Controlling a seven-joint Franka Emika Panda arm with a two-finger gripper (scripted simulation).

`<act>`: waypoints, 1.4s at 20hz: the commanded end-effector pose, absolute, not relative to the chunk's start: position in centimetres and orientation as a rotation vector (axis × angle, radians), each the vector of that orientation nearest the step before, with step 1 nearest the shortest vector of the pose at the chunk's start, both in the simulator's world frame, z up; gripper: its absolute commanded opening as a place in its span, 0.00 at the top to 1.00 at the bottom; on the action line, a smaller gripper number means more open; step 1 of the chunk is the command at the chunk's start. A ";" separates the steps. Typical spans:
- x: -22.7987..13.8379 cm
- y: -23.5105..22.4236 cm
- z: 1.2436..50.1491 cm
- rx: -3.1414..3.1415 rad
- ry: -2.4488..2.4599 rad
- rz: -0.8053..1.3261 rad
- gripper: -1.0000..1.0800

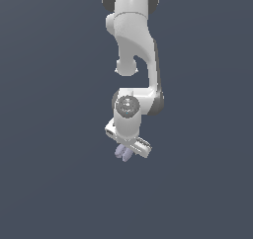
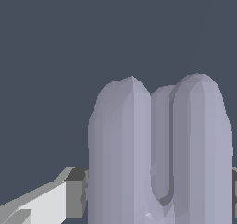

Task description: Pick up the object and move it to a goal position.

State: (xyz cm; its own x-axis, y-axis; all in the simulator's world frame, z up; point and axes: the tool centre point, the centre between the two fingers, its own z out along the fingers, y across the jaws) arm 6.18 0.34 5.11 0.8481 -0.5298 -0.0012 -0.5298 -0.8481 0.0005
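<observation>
The object [image 2: 159,149] is a pale lavender-grey piece with two long rounded lobes side by side, and it fills much of the wrist view. My gripper [image 2: 158,194] is shut on it: one finger [image 2: 69,195] presses against one lobe and the other finger's pad [image 2: 234,190] shows at the frame edge against the other lobe. In the exterior view the object [image 1: 121,154] pokes out just under the white hand of the gripper [image 1: 127,150], near the middle of the picture.
The white arm [image 1: 138,45] comes down from the top of the exterior view. Behind everything lies a plain dark blue-grey surface [image 1: 49,183]. No other object or marker shows.
</observation>
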 end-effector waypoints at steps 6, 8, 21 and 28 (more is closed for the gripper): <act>2.2 -3.4 7.2 3.020 -0.867 -0.001 1.00; 1.0 -4.5 7.9 3.020 -0.867 -0.001 1.00; -7.3 -12.4 12.4 3.021 -0.868 -0.001 1.00; -10.1 -15.3 14.0 3.021 -0.868 -0.001 1.00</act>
State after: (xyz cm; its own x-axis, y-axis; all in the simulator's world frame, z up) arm -9.60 -14.81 13.71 0.8470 -0.5316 -0.0008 -0.5316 -0.8470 -0.0014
